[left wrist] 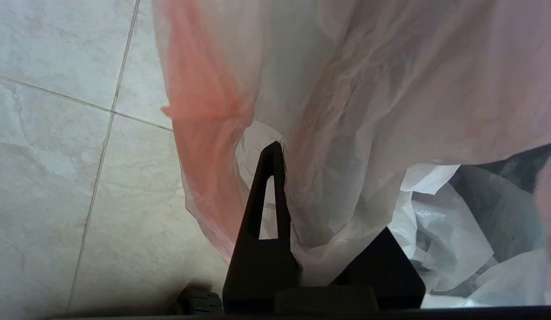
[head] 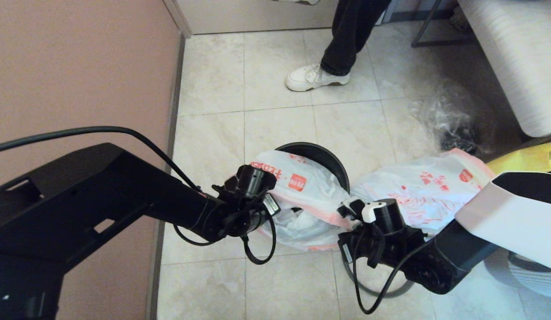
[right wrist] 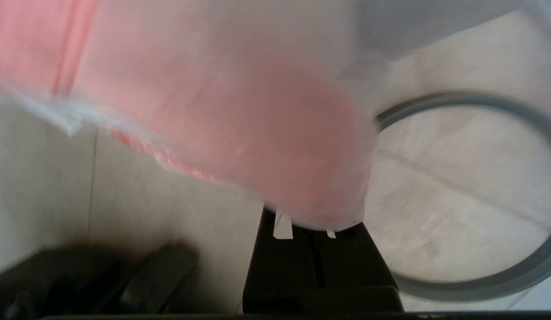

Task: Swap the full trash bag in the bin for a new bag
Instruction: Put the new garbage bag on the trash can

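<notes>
The full trash bag [head: 302, 195] is still in the bin [head: 322, 156], which stands on the tiled floor [head: 275, 80] close to the wall, and both arms are working at its opening. The left gripper [left wrist: 322, 209] has its fingers [left wrist: 266, 186] pinched on a fold of the bag's thin white wall beside a pink-orange handle, apparently to lift that side of the bag. The right gripper [right wrist: 317, 231] is clenched on the pink-orange edge on the opposite side, so the two grips together can lift the bag out of the bin. The dark grey ring rim [right wrist: 475, 284] lies loose on the floor beside the right gripper, off the bin, presumably set aside so that the full bag can be taken out. The new bag [head: 428, 186] rests on the floor to the right of the bin.
</notes>
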### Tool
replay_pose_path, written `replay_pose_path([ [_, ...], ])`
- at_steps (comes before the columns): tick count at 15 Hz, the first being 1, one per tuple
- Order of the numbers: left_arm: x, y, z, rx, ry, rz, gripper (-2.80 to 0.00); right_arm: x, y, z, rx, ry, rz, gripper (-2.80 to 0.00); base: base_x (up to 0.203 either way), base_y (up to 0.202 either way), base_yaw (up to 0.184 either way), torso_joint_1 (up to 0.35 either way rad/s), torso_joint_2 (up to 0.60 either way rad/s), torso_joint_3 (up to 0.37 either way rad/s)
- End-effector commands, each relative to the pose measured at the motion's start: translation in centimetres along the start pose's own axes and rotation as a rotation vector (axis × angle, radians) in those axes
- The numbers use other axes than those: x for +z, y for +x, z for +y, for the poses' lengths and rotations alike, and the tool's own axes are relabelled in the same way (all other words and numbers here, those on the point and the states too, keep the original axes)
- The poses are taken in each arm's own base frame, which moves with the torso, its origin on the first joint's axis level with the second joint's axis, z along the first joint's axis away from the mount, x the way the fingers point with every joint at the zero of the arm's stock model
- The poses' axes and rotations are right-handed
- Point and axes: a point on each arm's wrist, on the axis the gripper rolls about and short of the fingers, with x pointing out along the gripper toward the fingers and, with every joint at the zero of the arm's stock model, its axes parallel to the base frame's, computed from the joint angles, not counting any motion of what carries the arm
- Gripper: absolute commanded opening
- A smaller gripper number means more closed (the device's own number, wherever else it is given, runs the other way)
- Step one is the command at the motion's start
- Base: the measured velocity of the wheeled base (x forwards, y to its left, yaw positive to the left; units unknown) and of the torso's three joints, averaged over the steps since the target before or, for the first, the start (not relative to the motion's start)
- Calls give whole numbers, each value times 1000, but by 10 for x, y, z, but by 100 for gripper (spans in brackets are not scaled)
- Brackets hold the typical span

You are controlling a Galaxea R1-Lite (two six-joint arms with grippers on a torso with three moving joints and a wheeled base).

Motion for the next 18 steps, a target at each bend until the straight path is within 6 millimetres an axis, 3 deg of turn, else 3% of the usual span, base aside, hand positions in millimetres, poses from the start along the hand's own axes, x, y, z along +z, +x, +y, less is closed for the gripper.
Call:
replay_pose_path([
  [1,0,1,1,3,-5,-2,-280,7,0,-8,-19,19,-27,-280,0,0,0,0,0,0],
  [8,-4,4,2,12,1,8,-280,35,-21,-27,-52,183,-148,-280,0,0,0,0,0,0],
  [13,-6,3,2,12,6,12,-280,43,-20,-37,-73,200,-181,-280,0,0,0,0,0,0],
  [18,-11,1,1,11,16,22,-280,52,-5,-39,-76,202,-212,-280,0,0,0,0,0,0],
])
